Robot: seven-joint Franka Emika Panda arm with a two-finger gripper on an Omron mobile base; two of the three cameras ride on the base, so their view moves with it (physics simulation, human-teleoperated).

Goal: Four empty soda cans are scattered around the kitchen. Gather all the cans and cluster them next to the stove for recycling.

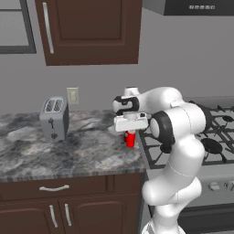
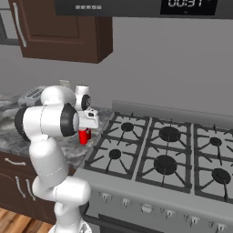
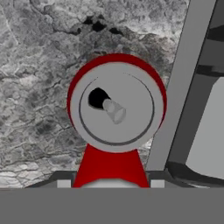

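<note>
A red soda can (image 1: pixel 130 139) (image 2: pixel 83 136) stands upright between the fingers of my gripper (image 1: pixel 130 133) (image 2: pixel 84 132), which is shut on it from above. The can hangs low over the grey marble counter (image 1: pixel 87 146), just left of the stove (image 1: pixel 215 137) (image 2: pixel 164 154); I cannot tell whether its base touches the counter. In the hand view I look straight down on a second soda can's silvery top (image 3: pixel 116 105), with the held can between the fingers at the bottom edge and the stove's steel edge (image 3: pixel 183 87) to the right.
A silver toaster (image 1: pixel 54 118) (image 2: pixel 32 94) stands at the back left of the counter, below a wall outlet (image 1: pixel 72 95). Dark wood cabinets (image 1: pixel 91 32) hang above, and drawers (image 1: pixel 55 187) sit below the counter. A range hood hangs over the stove.
</note>
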